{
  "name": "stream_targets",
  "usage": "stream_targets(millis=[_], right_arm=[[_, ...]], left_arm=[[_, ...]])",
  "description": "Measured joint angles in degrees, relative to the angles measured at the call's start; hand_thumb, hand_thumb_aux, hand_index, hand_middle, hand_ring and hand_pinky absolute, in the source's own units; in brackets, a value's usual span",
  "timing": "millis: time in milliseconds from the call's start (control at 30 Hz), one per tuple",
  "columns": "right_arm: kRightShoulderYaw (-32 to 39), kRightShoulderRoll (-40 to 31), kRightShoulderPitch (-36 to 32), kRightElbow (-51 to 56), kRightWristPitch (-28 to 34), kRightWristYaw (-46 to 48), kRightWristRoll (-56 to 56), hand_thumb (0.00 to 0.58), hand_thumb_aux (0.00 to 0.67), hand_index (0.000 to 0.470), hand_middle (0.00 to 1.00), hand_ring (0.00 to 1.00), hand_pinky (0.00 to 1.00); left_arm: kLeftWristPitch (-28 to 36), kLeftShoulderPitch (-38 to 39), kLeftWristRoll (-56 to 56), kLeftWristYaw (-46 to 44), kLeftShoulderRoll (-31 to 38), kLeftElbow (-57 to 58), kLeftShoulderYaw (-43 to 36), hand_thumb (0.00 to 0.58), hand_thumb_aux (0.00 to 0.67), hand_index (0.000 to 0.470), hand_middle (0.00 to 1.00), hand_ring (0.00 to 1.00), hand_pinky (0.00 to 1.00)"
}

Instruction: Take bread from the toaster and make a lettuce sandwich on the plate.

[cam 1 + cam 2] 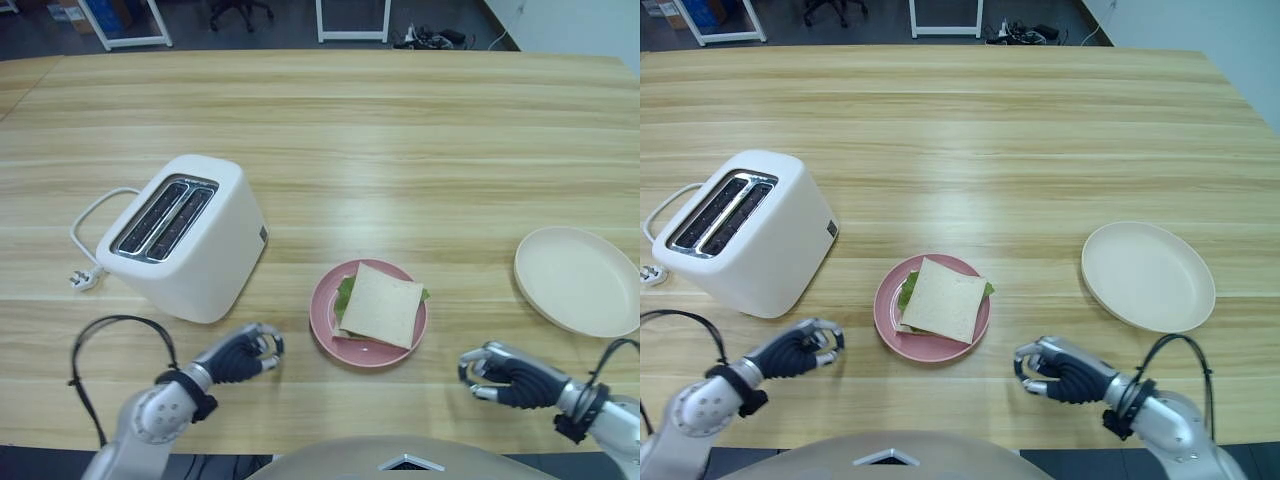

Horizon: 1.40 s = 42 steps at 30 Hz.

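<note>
Sandwich (378, 305), one toaster (200, 250), pink plate (320, 326), cream plate (578, 282)

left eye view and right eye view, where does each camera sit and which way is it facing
Left eye view: on the head, looking forward and down at the table; left hand and right hand low in frame, fingers curled.
Right eye view: same head, slightly to the right, same downward aim; both hands low too.
Shared: toaster, sandwich on the pink plate, empty beige plate.
</note>
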Motion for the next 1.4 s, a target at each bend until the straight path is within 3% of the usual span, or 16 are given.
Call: stream_targets(millis=[167, 367, 533, 600, 667, 767, 800, 833, 867, 900, 933, 1067, 1200, 1300, 1400], right_arm=[[8.9, 4.4, -4.1, 2.5, 0.5, 0.4, -6.9, 0.58, 0.67, 0.47, 1.0, 1.0, 1.0], [13.9, 8.9, -9.8, 6.0, -0.1, -2.4, -11.4, 0.58, 0.67, 0.47, 1.0, 1.0, 1.0], [15.9, 15.5, -22.1, 17.4, -1.5, -8.4, -13.4, 0.58, 0.67, 0.47, 1.0, 1.0, 1.0], [15.9, 16.6, -26.9, 21.8, -1.4, -11.5, -15.6, 0.58, 0.67, 0.47, 1.0, 1.0, 1.0], [15.8, 16.8, -29.8, 24.5, -1.6, -13.6, -16.6, 0.58, 0.67, 0.47, 1.0, 1.0, 1.0], [15.8, 17.6, -34.3, 29.9, -2.4, -16.4, -17.9, 0.58, 0.67, 0.47, 1.0, 1.0, 1.0], [15.8, 18.1, -35.8, 32.1, -2.6, -17.5, -18.1, 0.58, 0.67, 0.47, 1.0, 1.0, 1.0], [15.9, 18.6, -37.2, 34.0, -2.8, -18.7, -18.5, 0.58, 0.67, 0.47, 1.0, 1.0, 1.0], [16.0, 18.8, -38.6, 35.9, -3.1, -20.0, -19.1, 0.58, 0.67, 0.47, 1.0, 1.0, 1.0], [15.9, 18.9, -38.9, 36.5, -3.4, -20.5, -19.1, 0.563, 0.554, 0.389, 1.0, 1.0, 1.0], [15.9, 18.9, -38.7, 36.6, -3.9, -20.5, -18.9, 0.0, 0.0, 0.0, 0.01, 0.01, 0.01], [15.1, 16.1, -31.2, 27.0, -5.5, -12.0, -3.1, 0.0, 0.0, 0.0, 0.0, 0.0, 0.0], [9.9, 13.8, -24.5, 12.5, -5.3, -7.1, 17.8, 0.0, 0.0, 0.0, 0.0, 0.0, 0.0], [0.6, 16.8, -24.6, 6.0, -0.4, -12.9, 27.8, 0.0, 0.0, 0.0, 0.0, 0.0, 0.0], [-1.1, 23.4, -27.1, 8.3, 5.3, -22.4, 21.7, 0.0, 0.0, 0.0, 0.0, 0.0, 0.0]], left_arm=[[-0.8, -5.9, 5.5, 1.7, -3.2, 3.8, -6.5, 0.58, 0.67, 0.47, 1.0, 1.0, 1.0], [-2.1, -11.4, 7.9, 3.7, -6.6, 8.2, -10.0, 0.58, 0.67, 0.47, 1.0, 1.0, 1.0], [-6.4, -20.5, 6.7, 7.7, -14.3, 19.4, -12.6, 0.58, 0.67, 0.47, 1.0, 1.0, 1.0], [-7.7, -24.6, 7.0, 10.1, -16.6, 24.2, -13.4, 0.577, 0.623, 0.437, 1.0, 1.0, 1.0], [-9.1, -28.0, 7.1, 12.6, -18.1, 28.7, -13.5, 0.58, 0.67, 0.47, 1.0, 1.0, 1.0], [-10.9, -32.9, 7.5, 17.5, -20.3, 36.2, -13.3, 0.58, 0.67, 0.47, 1.0, 1.0, 1.0], [-11.4, -34.5, 7.5, 19.2, -21.0, 38.6, -13.2, 0.564, 0.56, 0.393, 1.0, 1.0, 1.0], [-11.6, -35.9, 7.5, 20.9, -21.8, 40.8, -12.9, 0.47, 0.378, 0.265, 1.0, 1.0, 1.0], [-11.8, -37.2, 7.5, 22.9, -22.8, 43.2, -12.6, 0.104, 0.063, 0.044, 0.9, 0.9, 0.9], [-11.9, -37.8, 7.5, 24.5, -23.3, 44.5, -12.1, 0.0, 0.0, 0.0, 0.44, 0.44, 0.44], [-12.0, -38.0, 7.4, 25.6, -23.6, 45.0, -11.6, 0.0, 0.0, 0.0, 0.0, 0.0, 0.0], [-17.5, -33.8, 1.8, 28.8, -24.9, 42.8, -6.9, 0.0, 0.0, 0.0, 0.0, 0.0, 0.0], [-23.3, -31.0, -9.6, 28.3, -27.4, 34.6, -1.6, 0.0, 0.0, 0.0, 0.0, 0.0, 0.0], [-25.5, -31.3, -20.7, 27.5, -31.8, 27.4, 2.8, 0.0, 0.0, 0.0, 0.0, 0.0, 0.0], [-23.9, -32.7, -23.5, 27.5, -33.9, 29.8, 5.2, 0.0, 0.0, 0.0, 0.0, 0.0, 0.0]])
